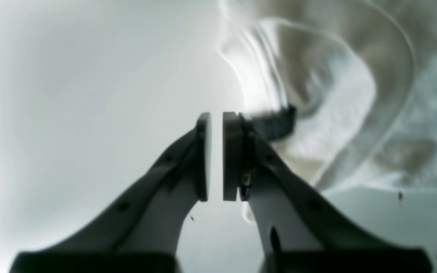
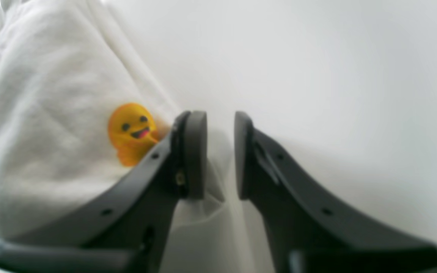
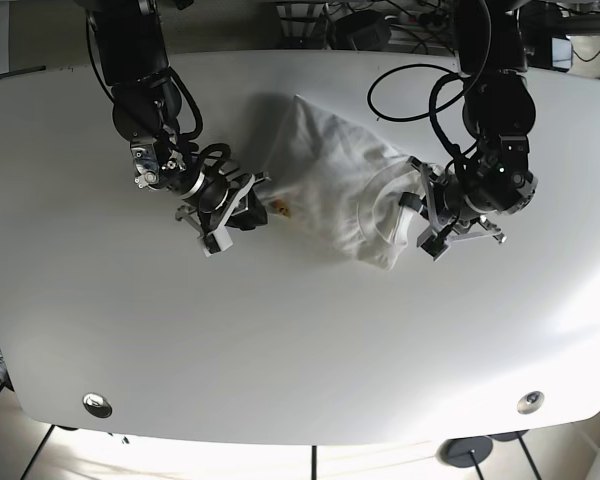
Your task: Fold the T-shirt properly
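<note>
A: Left gripper (image 1: 216, 155) first. Pads nearly together, only a thin sliver of light between them, nothing visibly pinched in that sliver. Blurry white cloth sits just beyond the tip and to one side.

B: In the overhead view the left gripper (image 3: 427, 222) sits at the edge of the T-shirt (image 3: 335, 190), by the collar-like ring of fabric. Touching or just beside it? Can't say from here.

A: Right gripper (image 2: 220, 155): jaws parted a bit wider, a clear gap, bare white table (image 2: 317, 76) showing through it. One finger (image 2: 194, 151) lies against the cloth; nothing is clamped between the two.

B: Agreed, nothing grasped. Overhead, the right gripper (image 3: 242, 203) is at the shirt's opposite edge.

A: Shirt itself: crumpled white heap, mid-table between the two arms. Long axis runs diagonally in the overhead view, from upper left near the far table edge down to lower right.

B: Which way it faces? Mostly plain white is showing, so can't tell.

A: Print: a small orange-yellow smiling face (image 2: 133, 132) on the fabric right next to the right gripper's finger. Shows as a tiny orange dot (image 3: 279, 209) overhead.

B: Readable text or brand?

A: Nothing I can read. Moving on.
</note>
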